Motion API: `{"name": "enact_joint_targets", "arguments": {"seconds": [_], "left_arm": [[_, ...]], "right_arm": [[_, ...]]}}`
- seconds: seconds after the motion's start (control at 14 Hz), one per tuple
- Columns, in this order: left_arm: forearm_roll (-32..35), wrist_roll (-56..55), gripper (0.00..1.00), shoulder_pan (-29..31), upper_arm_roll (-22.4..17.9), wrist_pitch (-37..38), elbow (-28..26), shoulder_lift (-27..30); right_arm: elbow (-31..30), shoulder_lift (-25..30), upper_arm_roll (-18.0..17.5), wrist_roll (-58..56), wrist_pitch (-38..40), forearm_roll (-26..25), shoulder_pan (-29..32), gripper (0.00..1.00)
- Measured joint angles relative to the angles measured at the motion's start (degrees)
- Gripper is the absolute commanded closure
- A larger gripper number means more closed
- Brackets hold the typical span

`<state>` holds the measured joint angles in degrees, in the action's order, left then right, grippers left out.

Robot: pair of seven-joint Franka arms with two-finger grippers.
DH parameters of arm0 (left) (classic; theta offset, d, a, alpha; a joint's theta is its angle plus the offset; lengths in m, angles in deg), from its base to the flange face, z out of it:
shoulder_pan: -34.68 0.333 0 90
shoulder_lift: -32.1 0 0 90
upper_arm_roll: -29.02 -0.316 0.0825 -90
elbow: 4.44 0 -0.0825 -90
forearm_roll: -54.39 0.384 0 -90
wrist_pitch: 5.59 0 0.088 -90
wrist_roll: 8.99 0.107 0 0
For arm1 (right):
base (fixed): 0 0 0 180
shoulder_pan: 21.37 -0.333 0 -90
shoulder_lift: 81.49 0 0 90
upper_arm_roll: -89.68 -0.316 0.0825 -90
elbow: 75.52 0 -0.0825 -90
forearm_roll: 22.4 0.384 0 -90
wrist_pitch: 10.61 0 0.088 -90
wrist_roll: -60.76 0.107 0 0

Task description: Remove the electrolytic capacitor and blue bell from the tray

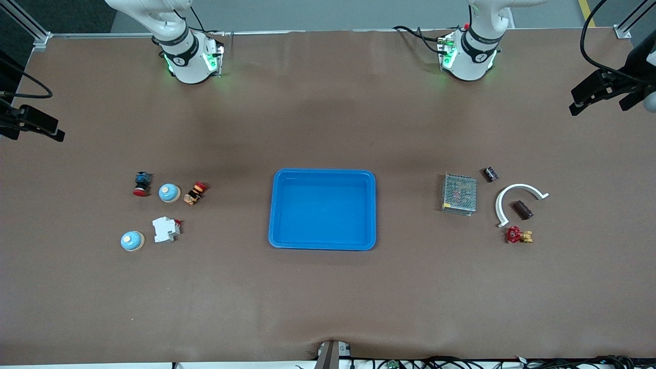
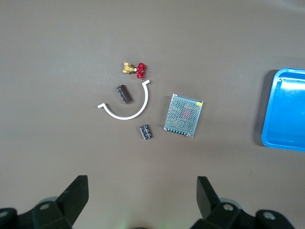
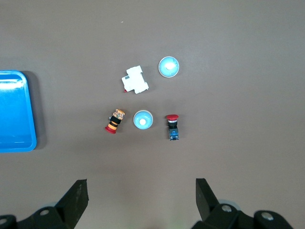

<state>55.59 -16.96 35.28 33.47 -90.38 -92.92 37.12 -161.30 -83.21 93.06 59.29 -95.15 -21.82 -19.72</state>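
Two light-blue domed bells lie toward the right arm's end of the table: one bell (image 1: 169,192) (image 3: 143,120) between two pushbuttons, the other bell (image 1: 132,241) (image 3: 168,67) nearer the front camera. Two dark capacitors lie toward the left arm's end: a small capacitor (image 1: 490,174) (image 2: 146,132), and a longer capacitor (image 1: 523,209) (image 2: 124,94) inside a white arc. The blue tray (image 1: 323,210) sits empty mid-table. My left gripper (image 2: 142,183) hangs open high over bare table, short of the capacitors. My right gripper (image 3: 141,186) hangs open the same way, short of the bells. Both grippers show in the front view.
Beside the bells lie a red-capped blue pushbutton (image 1: 141,183), a striped red-capped button (image 1: 195,192) and a white breaker (image 1: 166,229). By the capacitors are a metal mesh power supply (image 1: 458,193), a white curved piece (image 1: 518,199) and a red-handled brass valve (image 1: 518,235). My grippers hang at both table ends.
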Motion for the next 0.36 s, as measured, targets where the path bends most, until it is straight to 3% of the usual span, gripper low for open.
{"name": "enact_joint_targets", "arguments": {"seconds": [0.36], "left_arm": [[0.00, 0.00, 0.00, -0.27, 0.12, 0.00, 0.00, 0.00]], "right_arm": [[0.00, 0.00, 4.79, 0.01, 0.03, -0.02, -4.93, 0.00]]}}
